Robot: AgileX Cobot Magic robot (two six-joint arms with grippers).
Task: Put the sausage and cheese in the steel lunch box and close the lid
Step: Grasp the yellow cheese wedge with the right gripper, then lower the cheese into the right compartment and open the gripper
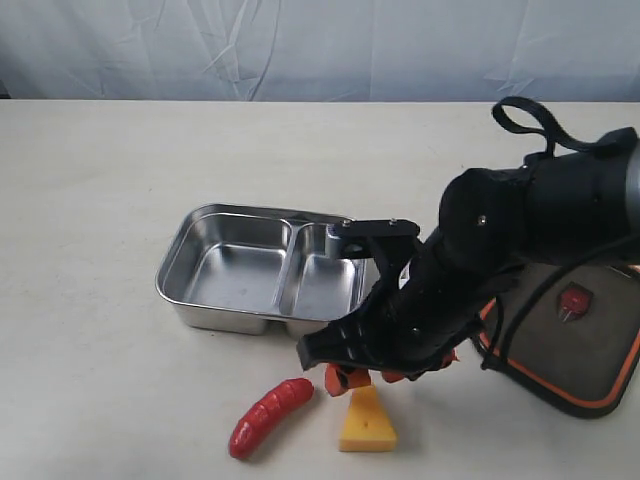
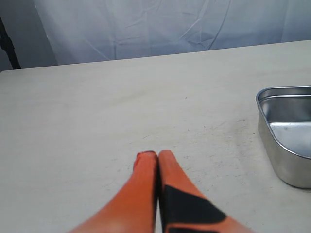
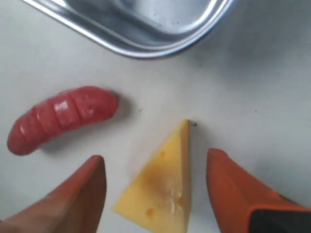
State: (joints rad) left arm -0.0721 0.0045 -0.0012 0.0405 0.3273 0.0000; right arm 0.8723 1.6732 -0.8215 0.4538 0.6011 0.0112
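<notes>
The steel lunch box [image 1: 235,265] sits open and empty left of centre; its corner also shows as the lunch box [image 2: 286,141] and the lunch box [image 3: 146,48] in the wrist views. In front of it lie the red sausage [image 1: 270,415] and the yellow cheese [image 1: 366,420]. My right gripper [image 1: 360,378] hangs low over the cheese. In the right wrist view the right gripper [image 3: 155,155] is open, its orange fingers [image 3: 82,199] either side of the cheese [image 3: 163,189] without touching it; the sausage [image 3: 60,119] lies beside. The dark lid [image 1: 590,350] lies at the right, partly under the right arm. My left gripper [image 2: 158,154] is shut and empty.
The right arm's black body [image 1: 500,240] reaches across the lunch box's near right corner. A pale cloth backdrop [image 1: 300,45] closes the table's far edge. Bare tabletop [image 1: 90,200] spreads left of the lunch box.
</notes>
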